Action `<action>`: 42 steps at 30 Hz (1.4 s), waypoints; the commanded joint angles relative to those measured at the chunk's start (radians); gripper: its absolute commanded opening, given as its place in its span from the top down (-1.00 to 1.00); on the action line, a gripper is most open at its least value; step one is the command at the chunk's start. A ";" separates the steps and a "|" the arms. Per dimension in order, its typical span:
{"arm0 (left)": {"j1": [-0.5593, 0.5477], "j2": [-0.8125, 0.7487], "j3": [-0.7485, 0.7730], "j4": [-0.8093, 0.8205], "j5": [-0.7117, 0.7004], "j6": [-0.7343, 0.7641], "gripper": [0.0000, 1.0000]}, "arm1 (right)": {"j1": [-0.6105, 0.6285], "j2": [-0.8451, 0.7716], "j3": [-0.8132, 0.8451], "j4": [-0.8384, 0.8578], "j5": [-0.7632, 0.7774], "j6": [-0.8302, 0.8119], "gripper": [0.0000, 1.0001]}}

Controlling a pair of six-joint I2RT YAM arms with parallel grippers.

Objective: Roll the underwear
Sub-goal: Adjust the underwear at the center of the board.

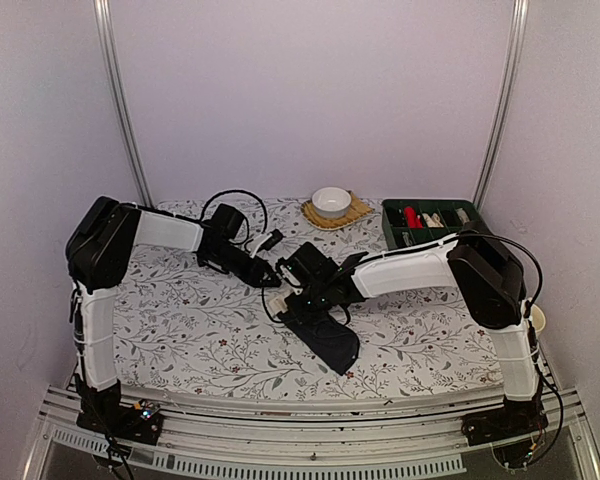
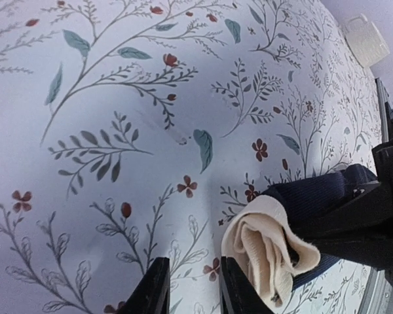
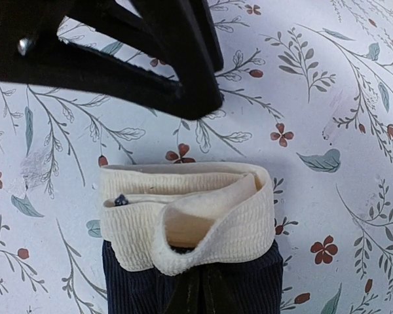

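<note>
Right end effector [image 3: 196, 296] pinches the underwear [image 3: 190, 212] by its dark cloth, left end effector [image 2: 194, 288] slightly spread beside.

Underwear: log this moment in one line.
underwear: on floral tablecloth, cream waistband folded over | right gripper: shut on its navy cloth | left gripper: slightly open, empty, beside waistband

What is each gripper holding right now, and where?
Right gripper pinches the dark ribbed underwear by its dark cloth below the cream waistband; left gripper holds nothing.
</note>
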 commanded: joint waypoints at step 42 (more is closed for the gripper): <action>-0.026 0.010 -0.043 0.028 0.118 -0.036 0.23 | 0.011 -0.027 -0.047 0.054 -0.021 -0.005 0.92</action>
